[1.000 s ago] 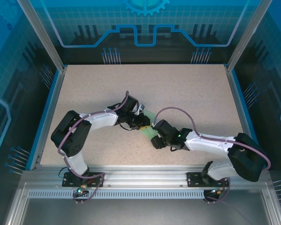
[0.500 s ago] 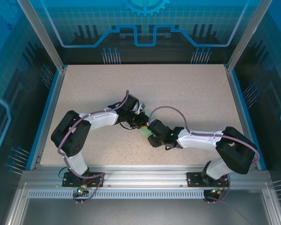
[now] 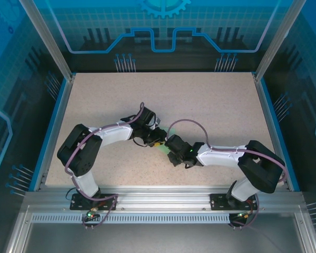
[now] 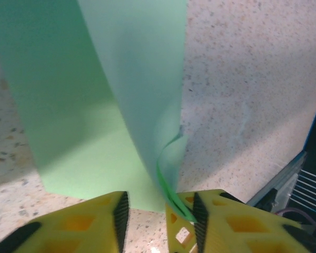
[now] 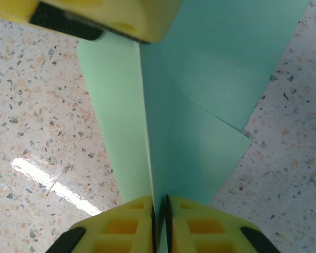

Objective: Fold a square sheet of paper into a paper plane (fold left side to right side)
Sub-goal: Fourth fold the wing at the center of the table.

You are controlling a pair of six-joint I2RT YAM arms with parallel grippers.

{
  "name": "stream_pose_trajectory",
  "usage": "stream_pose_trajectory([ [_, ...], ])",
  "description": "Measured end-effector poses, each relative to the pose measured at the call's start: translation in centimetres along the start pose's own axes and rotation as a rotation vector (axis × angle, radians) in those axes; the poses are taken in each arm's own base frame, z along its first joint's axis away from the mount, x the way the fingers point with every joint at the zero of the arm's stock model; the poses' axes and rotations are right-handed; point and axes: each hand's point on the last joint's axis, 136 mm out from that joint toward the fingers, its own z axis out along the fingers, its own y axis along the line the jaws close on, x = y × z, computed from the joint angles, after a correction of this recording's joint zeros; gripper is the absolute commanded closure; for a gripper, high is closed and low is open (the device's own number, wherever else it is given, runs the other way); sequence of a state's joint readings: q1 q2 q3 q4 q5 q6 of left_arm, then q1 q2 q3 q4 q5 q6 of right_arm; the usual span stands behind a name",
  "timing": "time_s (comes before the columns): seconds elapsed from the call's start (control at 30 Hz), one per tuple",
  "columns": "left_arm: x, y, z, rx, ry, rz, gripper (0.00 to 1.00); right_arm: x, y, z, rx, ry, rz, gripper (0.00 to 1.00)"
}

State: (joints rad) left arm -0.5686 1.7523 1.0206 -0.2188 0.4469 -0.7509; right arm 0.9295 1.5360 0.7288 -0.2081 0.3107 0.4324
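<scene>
Both sets of fingers have swapped roles within the last second. The right fingers (image 5: pixel 137 219), half open a moment ago, are now pressed together on the raised flap of the sheet of paper (image 5: pixel 200 105), with only the thin standing edge between them. The left fingers (image 4: pixel 102 221), which were nearly closed, now stand apart. The flap's curled edge (image 4: pixel 168 184) sits loose in their gap, near the inner face of one finger and not pinched.

From above, the right arm has slid in toward the left one. The two wrists now nearly meet over the middle of the surface (image 3: pixel 210 105), and only a sliver of the sheet (image 3: pixel 163 149) shows between them, less than before. The rest of the paper lies flat on the surface under the flap.

This looks like a handover, with the right arm now holding the lifted side and the left letting go. The fold across is not yet laid down or creased.
</scene>
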Motion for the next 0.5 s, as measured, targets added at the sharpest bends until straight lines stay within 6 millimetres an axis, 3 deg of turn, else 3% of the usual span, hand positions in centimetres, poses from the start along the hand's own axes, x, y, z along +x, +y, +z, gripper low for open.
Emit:
stream_pose_trajectory([
  [0.2, -0.3, 0.4, -2.0, -0.027, -0.029, 0.001, 0.36, -0.1, 0.1, 0.1, -0.005, -0.002, 0.016, 0.90],
  [0.33, -1.4, -1.4, -4.9, 0.039, -0.096, 0.024, 0.29, 0.2, 0.5, 0.2, -0.028, 0.014, 0.012, 0.91],
  [0.5, -2.2, -1.6, -8.0, 0.080, -0.177, 0.024, 0.34, 0.4, 0.9, 0.2, -0.051, 0.021, 0.013, 0.91],
])
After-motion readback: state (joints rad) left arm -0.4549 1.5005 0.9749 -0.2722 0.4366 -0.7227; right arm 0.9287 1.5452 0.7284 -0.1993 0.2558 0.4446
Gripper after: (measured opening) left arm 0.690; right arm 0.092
